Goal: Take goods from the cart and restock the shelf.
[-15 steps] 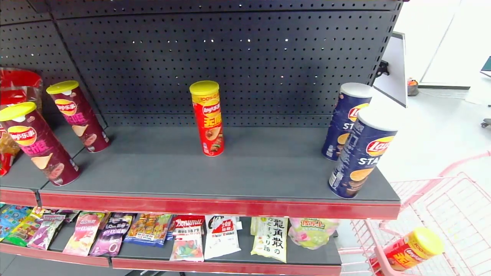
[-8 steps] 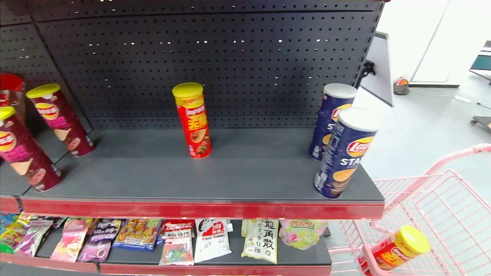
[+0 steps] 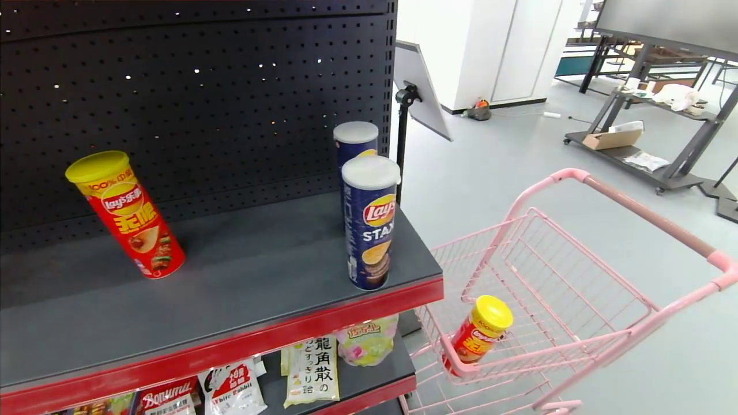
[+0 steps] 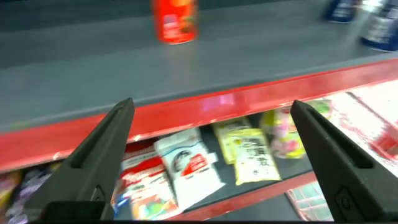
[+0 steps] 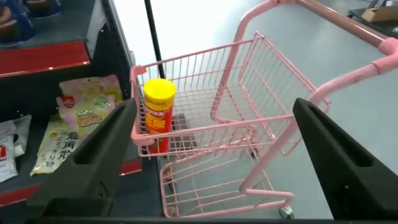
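The right gripper (image 5: 212, 109), jaws apart and empty, faces the red can (image 5: 158, 112) in the cart (image 3: 646, 216), seemingly to fetch it. The left gripper (image 4: 211, 118), equally agape, faces the shelf (image 4: 186, 68) at the cart's 9 o'clock.

Tilted board (image 3: 420, 83) on black stand (image 3: 401, 154); cardboard box (image 3: 612, 139) on dark trolley (image 3: 674, 178) beyond.

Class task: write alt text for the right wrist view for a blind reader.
A red chip can with a yellow lid stands in the corner of a pink wire cart, framed by the open fingers of the right gripper. Snack bags lie beside the cart, below a red-edged shelf.
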